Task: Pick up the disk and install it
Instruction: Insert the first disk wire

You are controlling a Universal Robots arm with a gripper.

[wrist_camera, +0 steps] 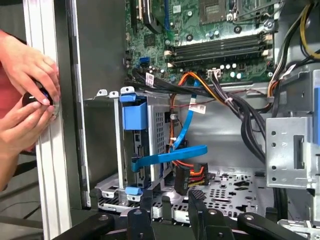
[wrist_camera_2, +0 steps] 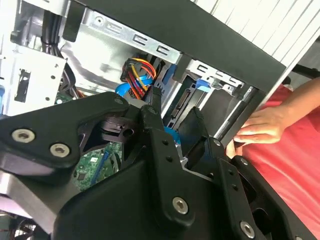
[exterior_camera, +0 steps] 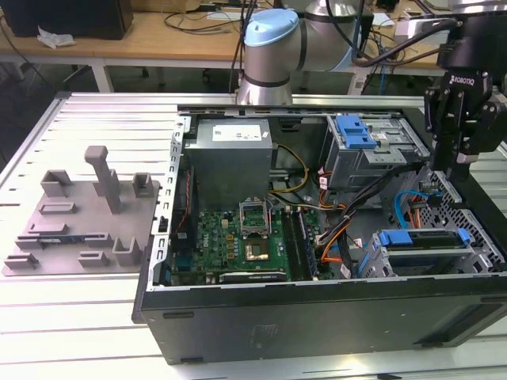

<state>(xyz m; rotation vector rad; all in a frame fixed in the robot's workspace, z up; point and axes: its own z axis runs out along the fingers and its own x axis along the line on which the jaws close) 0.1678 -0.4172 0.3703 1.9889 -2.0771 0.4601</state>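
Exterior view: the gripper [exterior_camera: 459,162] hangs over the open computer case [exterior_camera: 317,324]. The disk [exterior_camera: 424,240] sits below it, a touch toward the exterior view's left, slotted into the drive cage [exterior_camera: 479,265] with its blue frame showing and its long axis running crosswise under the tool. Second wrist view: the jaws stand apart, and a person's hand [wrist_camera_2: 260,127] is beyond the table's edge off to the tool's side. First wrist view: there's a clear gap between the fingertips [wrist_camera: 146,202] and nothing is held. The disk [wrist_camera: 136,142] stands edge-on in its cage just ahead of them, nearer one finger than the other, and it looks seated.
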